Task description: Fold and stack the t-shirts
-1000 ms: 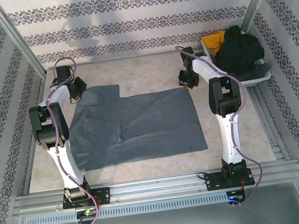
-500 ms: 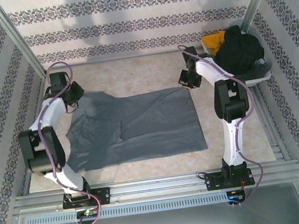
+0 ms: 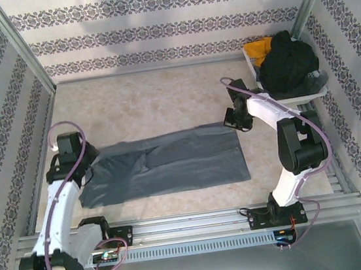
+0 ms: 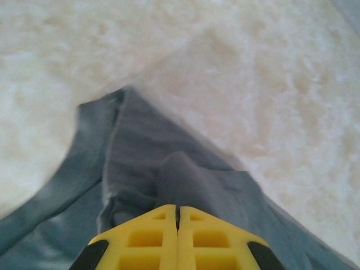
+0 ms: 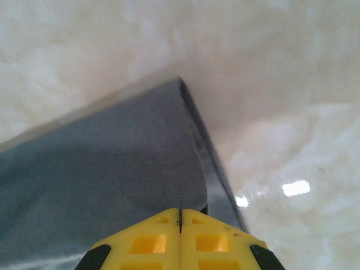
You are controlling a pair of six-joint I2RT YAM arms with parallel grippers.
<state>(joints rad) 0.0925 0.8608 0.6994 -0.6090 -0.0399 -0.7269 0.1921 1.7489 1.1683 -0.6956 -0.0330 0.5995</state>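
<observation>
- Pulled nearward since earlier: slate blue-grey t-shirt [image 3: 171,166] far edge, folding over.
- Left fingers [image 4: 143,239], right fingers [image 5: 216,242]: pinching its corners.
- Light, limp, sags; grip at hems.

The bottom edge of each wrist view cuts off the left hand [image 4: 178,209] and the right hand [image 5: 180,214], and the bit of blue-grey t-shirt [image 4: 140,163] each pinches is hidden between its pressed-together fingers [image 4: 152,239]. Off that shirt's far right corner, the mustard t-shirt [image 3: 257,49] is mostly hidden behind the black t-shirt [image 3: 288,62]. The surface [image 5: 270,67] around the blue-grey shirt is blurred in the wrist views.
</observation>
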